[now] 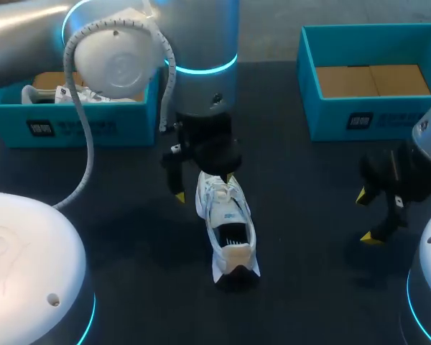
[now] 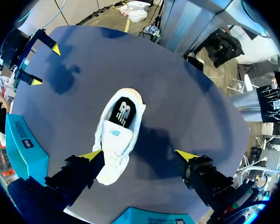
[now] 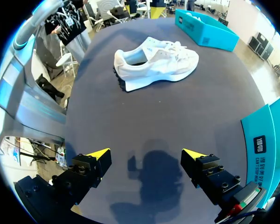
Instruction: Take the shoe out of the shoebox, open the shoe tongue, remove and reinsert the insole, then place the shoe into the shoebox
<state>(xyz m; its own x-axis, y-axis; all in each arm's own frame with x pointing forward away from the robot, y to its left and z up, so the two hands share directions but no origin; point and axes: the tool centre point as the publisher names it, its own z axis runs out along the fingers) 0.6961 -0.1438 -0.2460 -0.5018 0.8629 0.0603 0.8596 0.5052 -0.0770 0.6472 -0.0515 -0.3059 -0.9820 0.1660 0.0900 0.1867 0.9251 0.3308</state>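
Observation:
A white sneaker (image 1: 227,224) stands upright on the dark table, toe toward the far side, heel opening showing a dark insole. My left gripper (image 1: 204,187) hovers open over its toe; in the left wrist view the shoe (image 2: 117,136) lies between the fingers, its toe close against one fingertip (image 2: 90,155) and well apart from the other. My right gripper (image 1: 367,216) is open and empty at the right, away from the shoe (image 3: 155,63), which lies ahead of it (image 3: 146,154). The empty teal shoebox (image 1: 347,120) sits at the back right.
A second teal box (image 1: 72,128) at the back left holds another white shoe (image 1: 72,94). My right gripper (image 2: 37,63) also shows ahead in the left wrist view. Bare tabletop lies between the sneaker and my right gripper.

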